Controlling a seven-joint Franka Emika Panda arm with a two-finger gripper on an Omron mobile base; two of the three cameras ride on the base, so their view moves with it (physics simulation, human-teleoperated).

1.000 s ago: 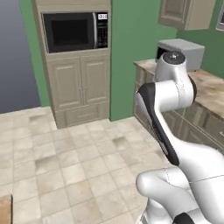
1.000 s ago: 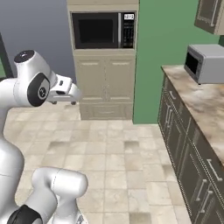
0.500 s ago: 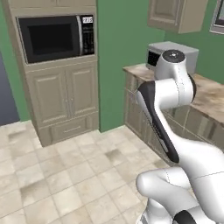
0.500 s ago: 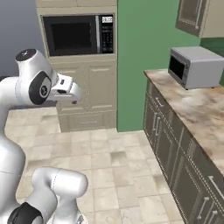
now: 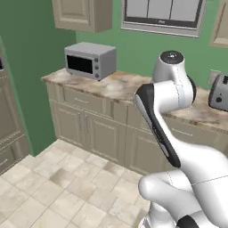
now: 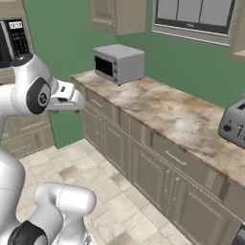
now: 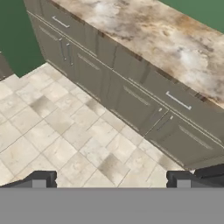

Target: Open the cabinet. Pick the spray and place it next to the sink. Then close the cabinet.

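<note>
Your gripper hangs in free air above the tiled floor, jaws spread wide with nothing between them; the two dark fingertips sit far apart at the bottom of the hand view. In the right base view the hand points forward from the elbow, level with the counter edge and well short of it.

Ahead of you runs a brown marbled counter over a row of grey-beige base cabinets with slim silver pulls. A silver countertop microwave stands at the counter's far left end, near the green wall. A silver toaster stands on the counter toward the right, well apart from the microwave.

Task items: a beige wall cabinet with a recessed-panel door hangs above the microwave, door shut; you cannot tell from these views whether it is the one that holds the spray. A second beige wall cabinet shows at the right edge, beyond a framed window.

At the far left of the right base view, the tall unit's built-in microwave sits behind the arm's shoulder.
</note>
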